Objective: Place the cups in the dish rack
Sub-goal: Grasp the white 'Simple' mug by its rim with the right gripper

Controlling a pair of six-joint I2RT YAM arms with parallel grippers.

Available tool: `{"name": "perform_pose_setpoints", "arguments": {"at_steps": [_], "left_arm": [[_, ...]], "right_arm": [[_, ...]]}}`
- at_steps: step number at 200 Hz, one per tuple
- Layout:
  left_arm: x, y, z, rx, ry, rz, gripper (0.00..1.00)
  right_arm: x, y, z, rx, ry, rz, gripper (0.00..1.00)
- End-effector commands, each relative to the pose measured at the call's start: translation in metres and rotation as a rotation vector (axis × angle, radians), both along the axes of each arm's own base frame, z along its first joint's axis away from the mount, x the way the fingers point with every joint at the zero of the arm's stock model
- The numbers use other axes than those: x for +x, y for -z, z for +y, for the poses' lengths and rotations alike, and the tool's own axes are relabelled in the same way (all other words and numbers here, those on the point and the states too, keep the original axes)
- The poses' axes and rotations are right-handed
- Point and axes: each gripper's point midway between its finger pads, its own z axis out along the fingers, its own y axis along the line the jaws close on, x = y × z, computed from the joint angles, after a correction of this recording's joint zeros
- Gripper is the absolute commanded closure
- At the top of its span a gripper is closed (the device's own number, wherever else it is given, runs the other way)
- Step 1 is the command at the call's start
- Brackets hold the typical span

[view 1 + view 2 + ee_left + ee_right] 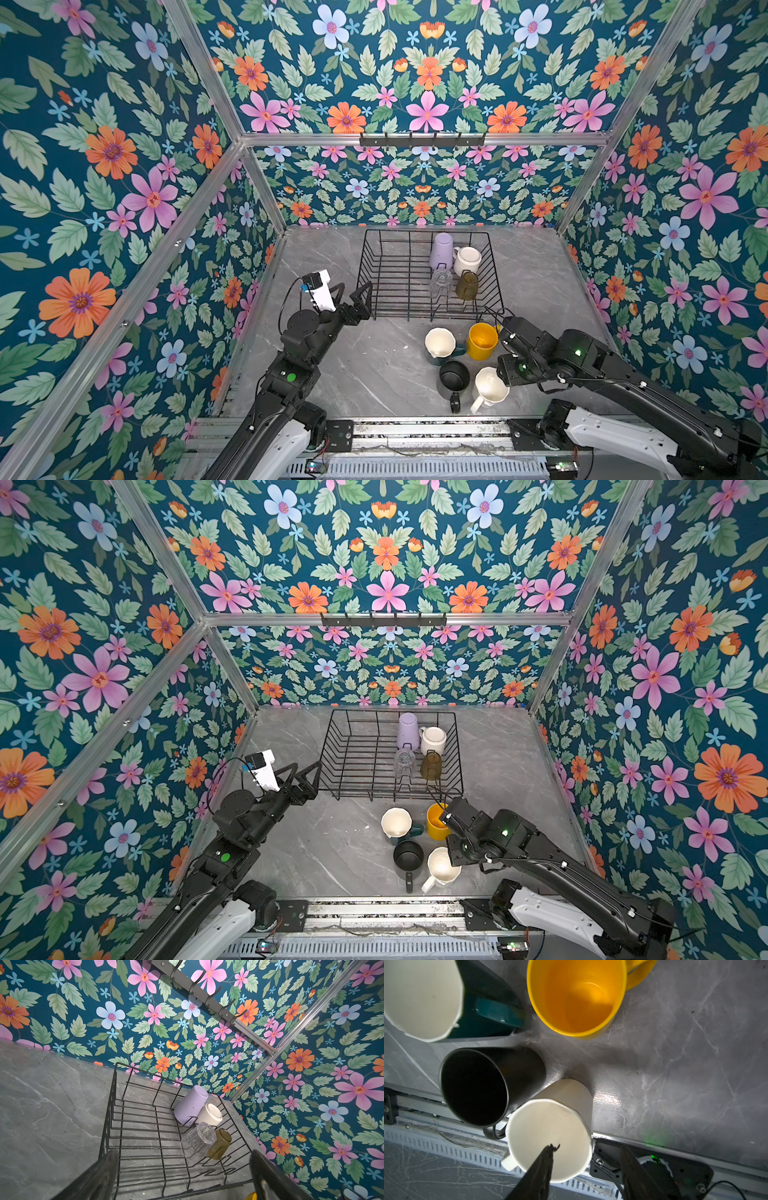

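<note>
Lower right of centre in both top views, white mug (490, 388) standing upright on counter (365, 374), directly under right hand (588, 1147). Hand straddling its rim, one finger inside, one outside, not yet clamping. Left hand (356, 286) hanging released by dish rack (386, 231), farther off.

left arm (287, 388) stretched forward | left gripper (355, 287) jaws spread wide | right arm (623, 377) folded low, wrist tipped down | right gripper (588, 1147) jaws partway apart

Lab test booth: aluminium frame (419, 139), floral panels (415, 62)
</note>
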Motion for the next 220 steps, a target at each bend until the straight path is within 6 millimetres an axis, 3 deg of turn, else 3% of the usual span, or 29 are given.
{"name": "perform_pose_setpoints", "arguments": {"at_steps": [1, 85, 134, 220], "left_arm": [[-0.001, -0.007, -0.001, -0.007, 0.008, -0.035, 0.00], [-0.001, -0.005, -0.002, -0.008, 0.012, -0.031, 0.00], [0.001, -0.004, -0.004, -0.009, 0.020, -0.027, 0.00], [0.001, -0.001, -0.005, -0.014, 0.021, -0.021, 0.00]], "right_arm": [[-0.003, 0.007, -0.002, -0.009, 0.052, 0.016, 0.49], [0.004, 0.035, 0.004, -0.022, 0.085, 0.019, 0.60], [0.007, 0.051, -0.003, -0.084, 0.113, 0.024, 0.68], [0.011, 0.053, -0.012, -0.135, 0.145, 0.002, 0.97]]}}
